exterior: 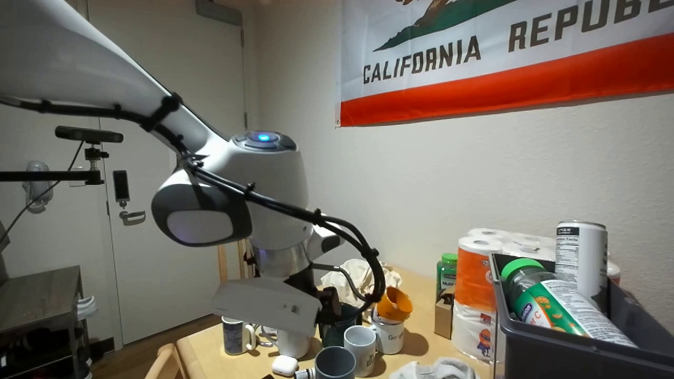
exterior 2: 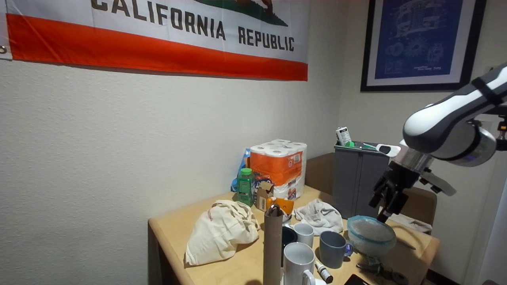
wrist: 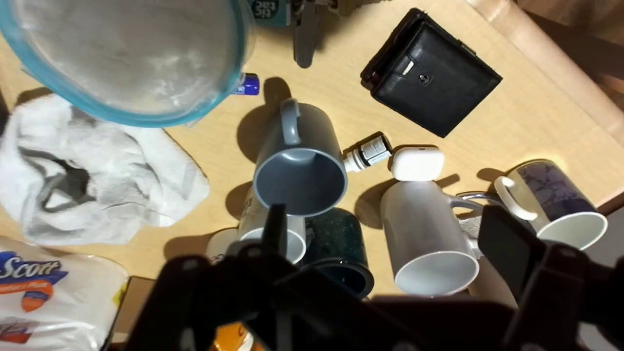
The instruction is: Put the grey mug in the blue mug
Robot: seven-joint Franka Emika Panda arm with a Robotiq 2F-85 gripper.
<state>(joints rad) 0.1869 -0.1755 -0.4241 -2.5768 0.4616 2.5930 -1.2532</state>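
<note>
Pale, lightly textured walls (exterior 2: 99, 138), with one off-white door (exterior: 200, 79) in an exterior view. One table (exterior 2: 178, 221) of pale, smooth wood, rounded at the edge and shadowed in patches. One flag (exterior 2: 158, 47) on the wall in both exterior views, with a red stripe and the words CALIFORNIA REPUBLIC. One robot arm (exterior: 274, 179) bent over the table, with one gripper (wrist: 387, 231), its fingers (wrist: 509, 253) spread wide apart. One framed blue picture (exterior 2: 412, 39). One dark grey bin (exterior 2: 348, 182), holding one white can (exterior: 584, 258) and one green-capped bottle (exterior: 568, 310). One pack of paper rolls (exterior 2: 273, 166), one cream cloth bag (exterior 2: 222, 233), one upright cardboard tube (exterior 2: 273, 245), one bowl (wrist: 126, 58) with a blue-green rim, one crumpled cloth (wrist: 117, 165), one green bottle (exterior 2: 245, 188). Seven mugs: one large white mug (wrist: 419, 224); one blue mug (wrist: 336, 243), very dark, upright on the table; one grey mug (wrist: 300, 158), also upright on the table, near the blue mug, touching or apart impossible to tell; one patterned mug (wrist: 555, 200); one smaller white mug (exterior: 360, 350) just beside the grey mug; one Google mug (exterior: 390, 339), with one orange mug (exterior: 395, 302) tilted atop it. One small cardboard box (exterior 2: 262, 198), one black wallet (wrist: 434, 73), one white case (wrist: 418, 164), and one tiny bottle (wrist: 370, 152) lying on its side just beside the grey mug.
</note>
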